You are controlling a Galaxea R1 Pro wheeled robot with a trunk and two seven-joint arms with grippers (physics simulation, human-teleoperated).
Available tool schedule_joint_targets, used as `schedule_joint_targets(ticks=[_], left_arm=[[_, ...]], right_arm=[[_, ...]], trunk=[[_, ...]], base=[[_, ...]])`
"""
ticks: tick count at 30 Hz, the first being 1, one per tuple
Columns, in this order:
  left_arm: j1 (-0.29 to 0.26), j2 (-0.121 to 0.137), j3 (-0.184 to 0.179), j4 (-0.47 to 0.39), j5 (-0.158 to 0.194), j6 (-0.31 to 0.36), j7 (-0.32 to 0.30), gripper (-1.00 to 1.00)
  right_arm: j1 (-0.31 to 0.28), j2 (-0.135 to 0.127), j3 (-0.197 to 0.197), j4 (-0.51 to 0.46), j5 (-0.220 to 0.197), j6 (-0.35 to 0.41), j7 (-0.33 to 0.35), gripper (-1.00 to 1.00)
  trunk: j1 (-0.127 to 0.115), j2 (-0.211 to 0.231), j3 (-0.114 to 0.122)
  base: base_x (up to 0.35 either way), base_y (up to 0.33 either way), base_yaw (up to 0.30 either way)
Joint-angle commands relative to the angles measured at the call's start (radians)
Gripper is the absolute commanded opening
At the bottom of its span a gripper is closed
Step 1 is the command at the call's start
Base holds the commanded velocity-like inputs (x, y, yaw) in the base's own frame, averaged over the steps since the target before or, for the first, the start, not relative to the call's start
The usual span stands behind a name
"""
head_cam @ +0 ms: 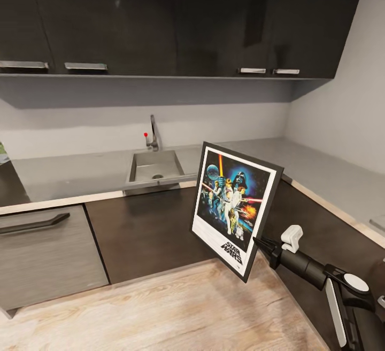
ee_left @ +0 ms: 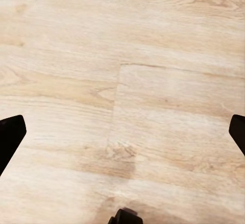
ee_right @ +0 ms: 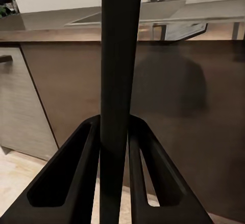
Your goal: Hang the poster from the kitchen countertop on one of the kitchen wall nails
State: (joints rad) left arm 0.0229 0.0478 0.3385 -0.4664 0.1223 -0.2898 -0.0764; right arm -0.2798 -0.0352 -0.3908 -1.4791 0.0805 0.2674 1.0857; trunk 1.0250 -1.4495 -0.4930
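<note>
Gripping the flat black-framed Star Wars poster [head_cam: 235, 209] by its lower right edge, the black right gripper [head_cam: 260, 242] is holding it upright in the head view, long axis near vertical, lettering lowest, printed face toward the camera, before the dark brown cabinets [head_cam: 149, 233] below the grey countertop [head_cam: 75, 172]. From the left wrist, the left gripper [ee_left: 122, 137] is hanging wide apart above light wood floor [ee_left: 153, 40]. From the right wrist, both fingers [ee_right: 66, 178] are pressing the poster's edge [ee_right: 118, 81].

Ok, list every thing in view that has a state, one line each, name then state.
poster: off the countertop, held in the air by its right edge, tilted, print facing the head camera.
right gripper: shut on the poster's edge.
left gripper: open, nothing between its fingers, over the wood floor.
upper cabinets: doors closed.
lower cabinets: doors closed.
sink: basin looks empty.
faucet: no water running.
</note>
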Motion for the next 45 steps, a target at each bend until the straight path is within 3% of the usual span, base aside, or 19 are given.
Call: schedule_joint_targets(ticks=[1,34,45], left_arm=[[0.000,0.000,0.002,-0.001,0.010,0.000,-0.008,1.00],[0.000,0.000,0.003,-0.002,0.010,0.000,-0.008,1.00],[0.000,0.000,0.008,0.000,0.011,0.001,-0.006,1.00]], right_arm=[[-0.001,0.000,-0.001,-0.001,0.002,0.013,0.009,-1.00],[-0.001,0.000,0.000,-0.002,0.001,0.016,0.011,-1.00],[-0.001,0.001,0.000,-0.002,0.001,0.011,0.008,-1.00]], trunk=[[0.000,-0.001,-0.001],[0.000,-0.001,-0.001],[0.000,-0.001,-0.001]], base=[[0.000,0.000,0.000],[0.000,0.000,0.000],[-0.130,0.122,0.238]])
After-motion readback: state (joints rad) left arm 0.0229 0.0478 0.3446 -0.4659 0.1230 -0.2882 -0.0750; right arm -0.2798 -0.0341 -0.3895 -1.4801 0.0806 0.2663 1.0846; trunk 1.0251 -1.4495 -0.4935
